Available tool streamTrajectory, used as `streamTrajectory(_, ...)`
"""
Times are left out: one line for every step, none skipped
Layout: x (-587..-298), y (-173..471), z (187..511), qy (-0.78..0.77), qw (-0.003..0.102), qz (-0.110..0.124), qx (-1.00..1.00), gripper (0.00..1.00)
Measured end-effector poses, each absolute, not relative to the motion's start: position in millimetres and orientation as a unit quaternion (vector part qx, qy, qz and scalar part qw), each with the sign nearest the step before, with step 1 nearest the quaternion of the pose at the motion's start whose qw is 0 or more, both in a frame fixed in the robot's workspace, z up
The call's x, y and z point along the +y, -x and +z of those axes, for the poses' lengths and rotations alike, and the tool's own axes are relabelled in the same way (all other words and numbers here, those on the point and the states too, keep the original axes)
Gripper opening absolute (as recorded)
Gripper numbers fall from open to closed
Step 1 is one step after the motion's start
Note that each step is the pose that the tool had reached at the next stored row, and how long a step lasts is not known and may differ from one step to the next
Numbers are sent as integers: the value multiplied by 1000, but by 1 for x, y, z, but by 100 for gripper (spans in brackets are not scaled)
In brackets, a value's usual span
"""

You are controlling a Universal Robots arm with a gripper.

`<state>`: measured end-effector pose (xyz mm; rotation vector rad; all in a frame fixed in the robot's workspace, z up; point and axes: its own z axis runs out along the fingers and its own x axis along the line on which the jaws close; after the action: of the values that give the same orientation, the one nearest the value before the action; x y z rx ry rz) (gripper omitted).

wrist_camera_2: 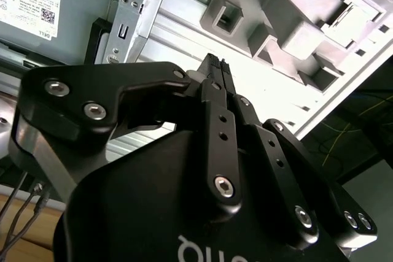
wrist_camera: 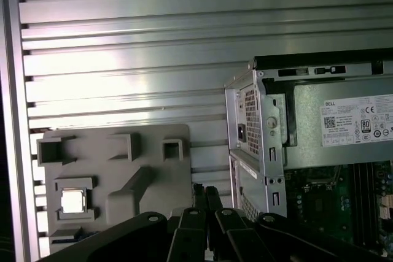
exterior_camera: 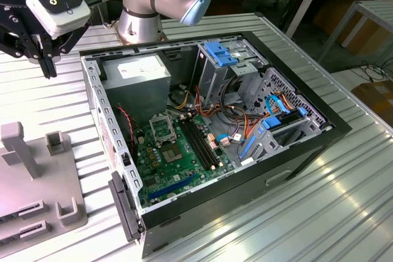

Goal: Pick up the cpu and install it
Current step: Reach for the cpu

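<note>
While hovering beside the case (wrist_camera: 265,115) with pincer (wrist_camera: 207,193) closed and empty, seemingly at pick-up approach toward the cpu (wrist_camera: 73,201) in a pocket of the grey tray (wrist_camera: 101,165); probably needs opening and centring above it.

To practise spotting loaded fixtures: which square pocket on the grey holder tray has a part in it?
In the first wrist view, the pocket holding the cpu, its silver top showing; the other square pockets on the grey holder tray are empty.
</note>
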<state>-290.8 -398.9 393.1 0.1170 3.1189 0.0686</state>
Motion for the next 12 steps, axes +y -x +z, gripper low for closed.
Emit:
streamTrajectory(-399, 292, 393, -37, 10, 22, 999, 15)
streamTrajectory(-399, 292, 393, -37, 10, 22, 999, 15)
streamTrajectory(-399, 293, 393, -37, 10, 22, 999, 15)
streamTrajectory(-399, 293, 393, -37, 10, 22, 999, 15)
streamTrajectory(-399, 293, 393, -37, 10, 22, 999, 15)
streamTrajectory(-399, 294, 393, -37, 10, 22, 999, 15)
streamTrajectory(-399, 295, 393, -37, 10, 22, 999, 15)
streamTrajectory(-399, 295, 393, -37, 10, 22, 999, 15)
streamTrajectory(-399, 296, 393, -37, 10, 22, 999, 15)
streamTrajectory(-399, 296, 393, -37, 10, 22, 999, 15)
streamTrajectory(-399, 297, 393, -37, 10, 22, 999, 15)
streamTrajectory(-399, 298, 393, -37, 9, 22, 999, 15)
